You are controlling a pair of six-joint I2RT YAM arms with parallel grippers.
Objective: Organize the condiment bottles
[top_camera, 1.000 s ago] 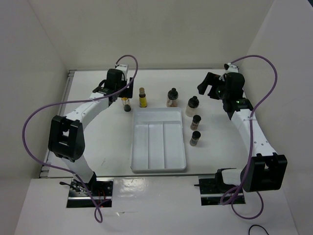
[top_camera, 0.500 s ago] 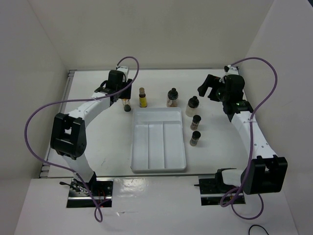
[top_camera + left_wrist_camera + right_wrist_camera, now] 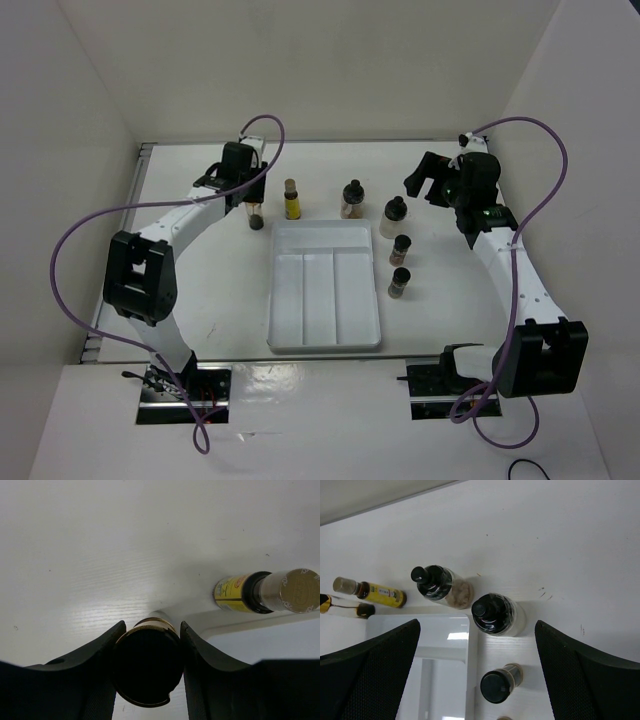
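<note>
- The left gripper [image 3: 151, 630] is clenched on a slim bottle with a dark, gold-rimmed top [image 3: 146, 670]. Its black fingers [image 3: 95, 665] press the bottle at 9 and 3 o'clock in the left wrist view.
- From overhead, that held bottle is at the far left part of the white table [image 3: 230, 300], at about 10 o'clock from the far-left corner of the white three-compartment plastic tray [image 3: 273, 300]. Whether its base rests on the table cannot be told.
- A slim yellow-labelled bottle with a pale cap [image 3: 291, 200] stands at 3 o'clock from the held bottle, near it but apart, and just beyond the tray's far edge.
- The right gripper [image 3: 422, 178] is released, its jaws spread wide and holding nothing. It hangs above the far right part of the table without touching any bottle.
- A rounder clear jar with a black cap [image 3: 352, 198] stands at 11 o'clock from the tray's far-right corner.
- A white bottle with a black cap [image 3: 393, 217] stands at 4 o'clock from the jar, near the tray's far-right corner.
- One small dark-brown bottle [image 3: 402, 248] stands at 6 o'clock from the white bottle, and a second small dark-brown bottle [image 3: 399, 282] stands at 6 o'clock from the first. Both are just beside the tray's right rim.
- All three tray compartments show bare white floor, and every bottle is outside the tray.
</note>
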